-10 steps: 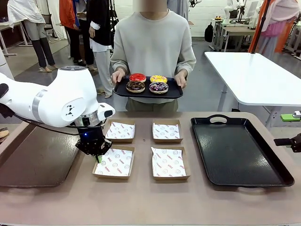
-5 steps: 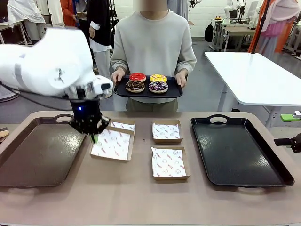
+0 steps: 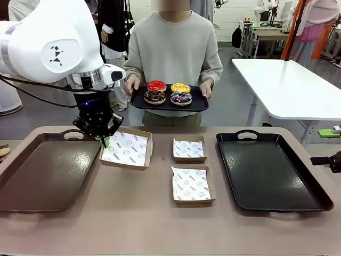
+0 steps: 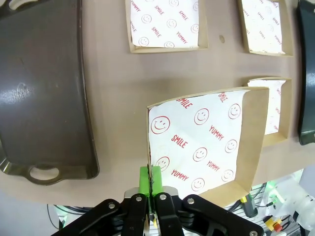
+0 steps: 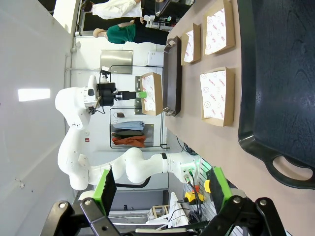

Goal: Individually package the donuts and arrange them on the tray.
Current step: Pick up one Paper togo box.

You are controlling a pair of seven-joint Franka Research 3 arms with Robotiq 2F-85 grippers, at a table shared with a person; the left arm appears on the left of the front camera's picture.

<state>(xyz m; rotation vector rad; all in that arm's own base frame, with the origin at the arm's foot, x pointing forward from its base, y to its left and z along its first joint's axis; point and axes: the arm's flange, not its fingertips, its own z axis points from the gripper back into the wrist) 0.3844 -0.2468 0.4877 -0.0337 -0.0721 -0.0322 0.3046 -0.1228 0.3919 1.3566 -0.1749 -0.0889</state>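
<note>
Front view: four donuts (image 3: 155, 96) sit two by two on a small tray (image 3: 139, 104) at upper centre, which a person (image 3: 175, 48) at the far side holds level in both hands. Red and yellow are at the back, brown and purple in front. None is boxed yet, and the tray seems to be held out so they stay within reach.

Just below and to the left, the left gripper (image 3: 105, 141) is clamped on the edge of one box (image 3: 127, 150), which hangs tilted above the table (image 3: 160, 224). In the left wrist view its green pads pinch the thin wall of that box (image 4: 206, 142). An edge grip like this is probably the easiest way to carry so shallow a box. The box holds only a paper liner printed with smileys.

Two more lined boxes (image 3: 189, 149) lie flat at centre, one behind the other. A fourth (image 4: 165, 24) appears at the top of the left wrist view. All hold only paper.

A brown tray (image 3: 42, 170) at lower left and a black tray (image 3: 272, 170) at right are bare, likely waiting for packed boxes.

The right gripper (image 5: 162, 196), at the bottom of its wrist view, has its fingers spread apart and holds nothing.
</note>
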